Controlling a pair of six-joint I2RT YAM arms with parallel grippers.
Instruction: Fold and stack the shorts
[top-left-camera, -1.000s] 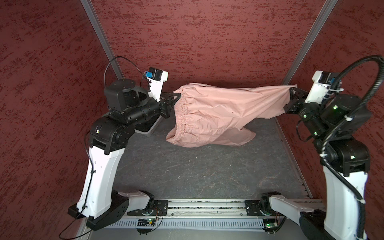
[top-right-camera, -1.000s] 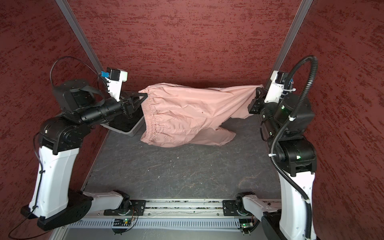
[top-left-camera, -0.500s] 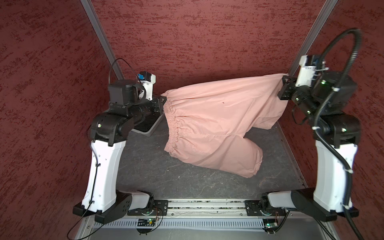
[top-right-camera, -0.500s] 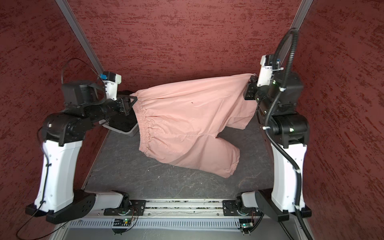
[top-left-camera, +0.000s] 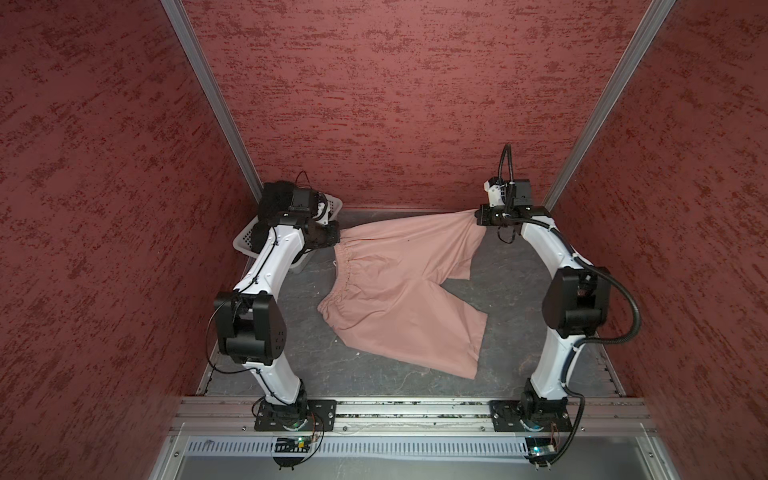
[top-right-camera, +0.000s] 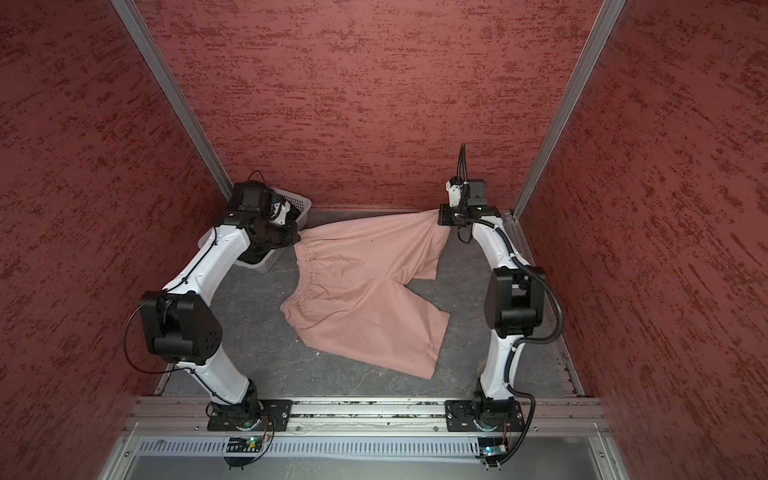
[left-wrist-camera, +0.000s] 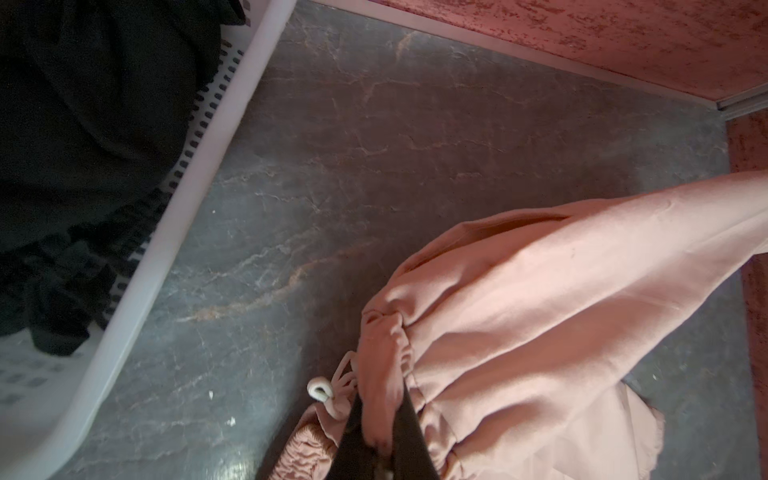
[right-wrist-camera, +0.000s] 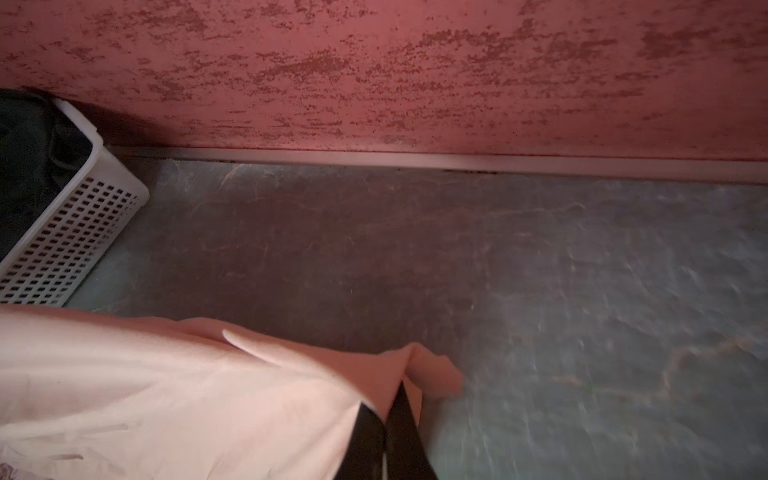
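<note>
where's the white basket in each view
Top view: basket in the back-left corner, behind the left arm.
Top view: same corner, behind that arm.
Left wrist: diagonal white rim, black cloth inside.
Right wrist: perforated wall against the red wall.
Shared landmark: pink shorts, in all four.

The left arm hides much of the basket in both top views. The black shorts run past the left wrist view's edge.

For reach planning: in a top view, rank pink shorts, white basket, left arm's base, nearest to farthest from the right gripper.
1. pink shorts, clamped in right gripper
2. white basket, back left corner
3. left arm's base, front left
</note>
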